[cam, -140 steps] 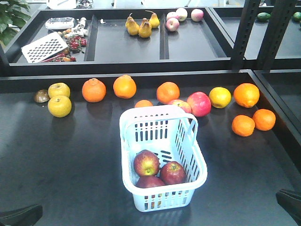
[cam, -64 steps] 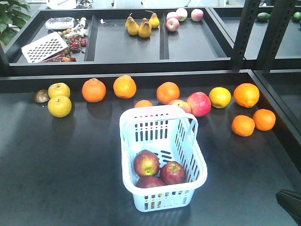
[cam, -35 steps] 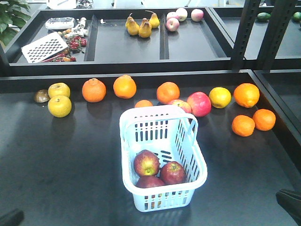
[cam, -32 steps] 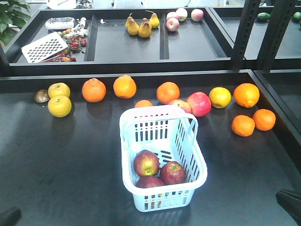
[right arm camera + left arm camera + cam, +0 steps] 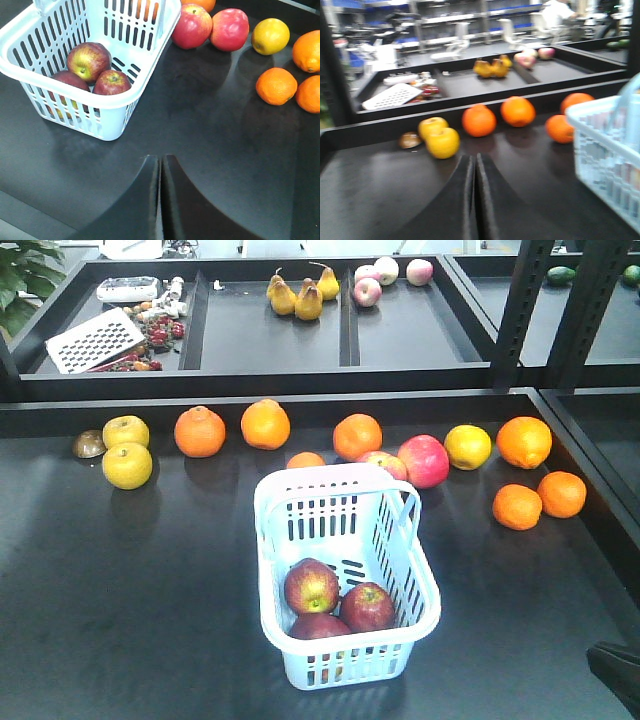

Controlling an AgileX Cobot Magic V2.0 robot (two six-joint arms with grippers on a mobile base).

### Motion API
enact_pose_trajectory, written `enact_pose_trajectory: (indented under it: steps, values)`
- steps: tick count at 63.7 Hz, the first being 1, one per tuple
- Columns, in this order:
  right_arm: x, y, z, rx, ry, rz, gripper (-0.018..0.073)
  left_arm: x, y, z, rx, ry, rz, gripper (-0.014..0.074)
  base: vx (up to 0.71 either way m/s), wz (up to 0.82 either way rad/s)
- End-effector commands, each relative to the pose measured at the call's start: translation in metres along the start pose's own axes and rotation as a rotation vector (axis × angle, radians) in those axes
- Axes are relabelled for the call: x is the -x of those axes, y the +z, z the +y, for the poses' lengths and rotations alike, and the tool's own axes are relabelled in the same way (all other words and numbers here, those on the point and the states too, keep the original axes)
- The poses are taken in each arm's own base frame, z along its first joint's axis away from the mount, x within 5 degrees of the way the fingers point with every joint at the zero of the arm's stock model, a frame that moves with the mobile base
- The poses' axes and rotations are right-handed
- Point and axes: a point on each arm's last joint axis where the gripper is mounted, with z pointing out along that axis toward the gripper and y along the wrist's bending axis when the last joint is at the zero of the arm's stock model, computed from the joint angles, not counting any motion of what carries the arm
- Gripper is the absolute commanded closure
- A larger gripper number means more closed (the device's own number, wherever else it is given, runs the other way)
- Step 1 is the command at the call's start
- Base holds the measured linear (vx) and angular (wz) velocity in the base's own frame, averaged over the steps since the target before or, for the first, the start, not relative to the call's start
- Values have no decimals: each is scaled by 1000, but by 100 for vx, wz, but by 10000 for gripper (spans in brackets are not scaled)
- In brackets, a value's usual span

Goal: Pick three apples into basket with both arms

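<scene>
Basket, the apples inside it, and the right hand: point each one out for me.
basket (image 5: 348,482): front-facing view, far rim.
apples (image 5: 89,61): right wrist view, the skin of the rear apple of three in the basket.
right hand (image 5: 160,200): right wrist view, seam between the closed fingertips.

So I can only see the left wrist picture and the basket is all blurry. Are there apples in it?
Observer: Yes, three dark red apples sit in the basket, bunched at its near end.
Operator: Is the other claw holding anything?
Observer: No. The right gripper is shut on nothing, above bare table beside the basket.
Operator: Any more red apples outside the basket?
Observer: Two brighter pink-red apples lie side by side on the table just past the basket's far end, next to a yellow fruit.
</scene>
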Motion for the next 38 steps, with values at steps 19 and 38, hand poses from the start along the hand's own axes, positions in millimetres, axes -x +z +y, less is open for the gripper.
enact_pose_trajectory:
  steps: [19, 38]
  values:
    - [13, -4, -2, -16, -11, -85, 564, 6, -2, 6, 108, -6, -96, 603, 0, 0]
    - [13, -4, -2, -15, -11, -83, 564, 8, -2, 9, 163, -40, -117, 603, 0, 0]
